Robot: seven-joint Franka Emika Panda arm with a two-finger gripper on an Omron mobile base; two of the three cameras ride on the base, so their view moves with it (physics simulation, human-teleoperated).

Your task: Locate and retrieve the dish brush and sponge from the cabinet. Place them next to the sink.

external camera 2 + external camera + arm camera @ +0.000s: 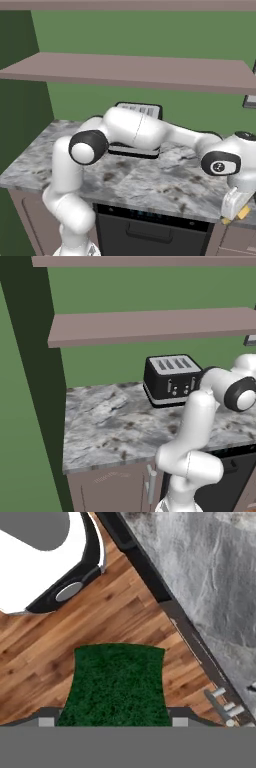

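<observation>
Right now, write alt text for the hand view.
A green sponge sits held between the gripper fingers, above a wood floor. A grey marble counter runs along the right.

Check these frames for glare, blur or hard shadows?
Left base view: flat even light, soft edges, no glare on the toaster. Right base view: same soft render, the counter free of hard shadows. Hand view: the sponge looms close, its green face grainy, the wood floor sharper.
</observation>
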